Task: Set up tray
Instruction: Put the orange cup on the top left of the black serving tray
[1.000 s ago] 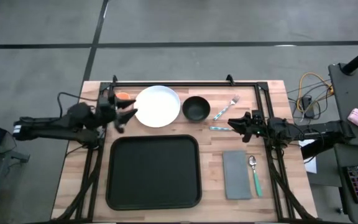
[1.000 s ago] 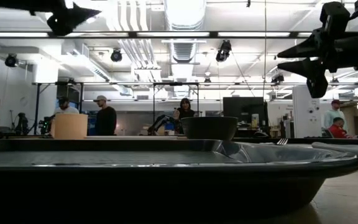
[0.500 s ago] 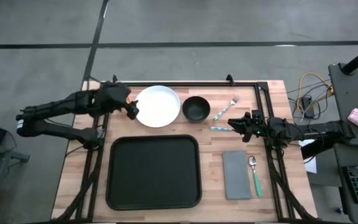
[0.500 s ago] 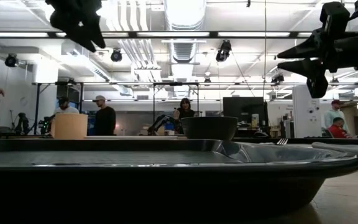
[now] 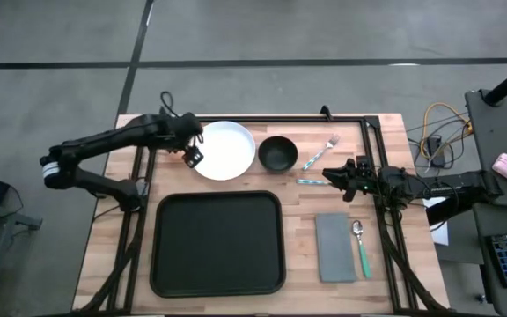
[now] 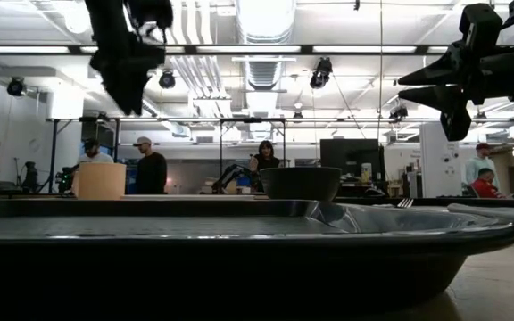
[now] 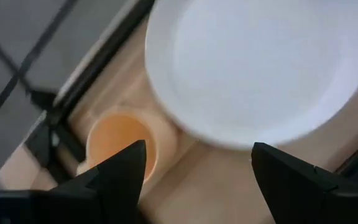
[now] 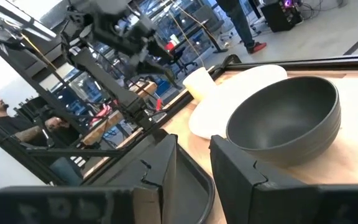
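High view first: your tray (image 5: 217,243) lies bare at about 6 o'clock on the table (image 5: 385,264), well apart from both arms. At 12 o'clock sit the white plate (image 5: 227,150) and the dark bowl (image 5: 277,153), with a fork (image 5: 321,151) toward 1 o'clock. The grey napkin (image 5: 334,247) and a green-handled spoon (image 5: 360,247) lie side by side at 4 o'clock. Your left gripper (image 5: 192,156) hangs over the plate's 9 o'clock edge; your right gripper (image 5: 331,176) waits at 3 o'clock, just beside the fork. No writing on anything is readable from here.

Low view: the tray's rim (image 6: 239,236) fills the foreground and blocks most of the table. Behind it you see the bowl (image 6: 299,183) and a tan cup (image 6: 101,180), with people standing in the room beyond.

Left wrist view: the fingers (image 7: 120,171) are spread wide with nothing between them, above the plate (image 7: 260,68) and the cup (image 7: 122,140), which seem to touch, though the blur makes that unsure.

Right wrist view: the fingers (image 8: 160,171) stand slightly parted and empty, facing the bowl (image 8: 288,121), with the plate (image 8: 229,99) and cup (image 8: 199,83) behind.
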### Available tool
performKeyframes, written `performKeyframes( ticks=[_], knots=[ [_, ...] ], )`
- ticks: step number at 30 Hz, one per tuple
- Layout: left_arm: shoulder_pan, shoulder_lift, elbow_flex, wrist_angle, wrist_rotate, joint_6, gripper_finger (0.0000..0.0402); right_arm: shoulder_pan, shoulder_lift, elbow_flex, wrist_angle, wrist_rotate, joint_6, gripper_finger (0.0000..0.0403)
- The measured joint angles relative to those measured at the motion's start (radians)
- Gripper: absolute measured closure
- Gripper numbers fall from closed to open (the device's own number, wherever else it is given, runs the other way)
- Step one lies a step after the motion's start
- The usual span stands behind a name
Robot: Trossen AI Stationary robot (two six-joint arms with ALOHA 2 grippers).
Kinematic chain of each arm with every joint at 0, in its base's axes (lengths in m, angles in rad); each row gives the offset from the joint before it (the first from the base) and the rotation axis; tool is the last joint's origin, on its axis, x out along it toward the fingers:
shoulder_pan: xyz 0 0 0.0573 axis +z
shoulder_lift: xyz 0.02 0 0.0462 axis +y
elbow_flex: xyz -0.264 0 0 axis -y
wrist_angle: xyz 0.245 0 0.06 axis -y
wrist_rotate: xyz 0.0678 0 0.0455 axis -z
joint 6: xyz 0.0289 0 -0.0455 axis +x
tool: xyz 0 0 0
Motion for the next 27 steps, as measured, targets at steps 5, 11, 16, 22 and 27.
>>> performKeyframes(
  ticks=[5,11,16,22,27],
  knots=[
    [0.044,0.050,-0.032,-0.024,-0.004,-0.001,0.0132,0.000,0.000,0.000,-0.002,0.000,0.000,0.0319],
    [0.077,0.083,-0.113,-0.014,0.002,0.041,0.0132,0.000,0.000,0.000,-0.005,0.000,-0.005,0.0316],
    [0.110,0.091,-0.196,0.035,-0.003,0.009,0.0132,0.000,0.001,0.000,-0.005,0.001,-0.007,0.0315],
    [0.127,0.091,-0.261,0.110,-0.032,0.025,0.0132,0.000,0.001,0.000,-0.005,0.001,-0.007,0.0321],
    [0.129,0.091,-0.278,0.155,-0.033,0.108,0.0132,0.000,0.001,0.000,-0.004,0.001,-0.005,0.0317]
  ],
)
